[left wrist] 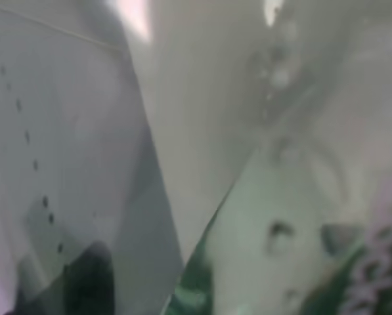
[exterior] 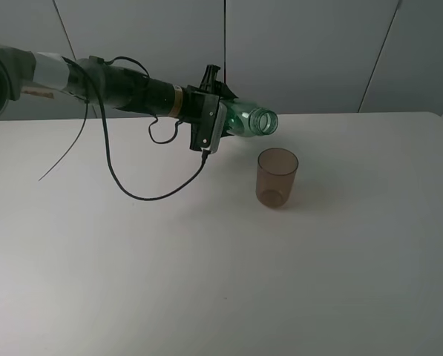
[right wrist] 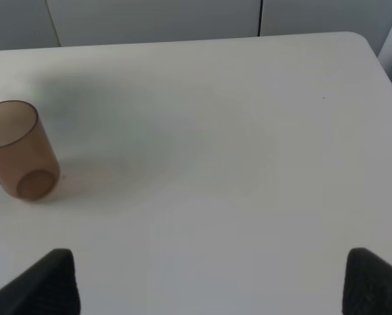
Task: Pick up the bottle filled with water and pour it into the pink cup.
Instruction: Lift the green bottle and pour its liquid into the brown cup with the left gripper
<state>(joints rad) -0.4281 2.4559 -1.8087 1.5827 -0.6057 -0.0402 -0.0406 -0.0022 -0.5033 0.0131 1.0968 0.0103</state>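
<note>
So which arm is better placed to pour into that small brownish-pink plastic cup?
Left. The left gripper holds the transparent green plastic bottle, tipped nearly level, with its open mouth near the brownish-pink cup. The right gripper is open, holds nothing and stands away from the cup.

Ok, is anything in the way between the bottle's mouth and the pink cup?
Nothing visible. The left gripper holds the bottle tipped sideways, its open mouth just above the pink cup in the high view. Only air lies between them; the cup stands upright and uncovered.
</note>
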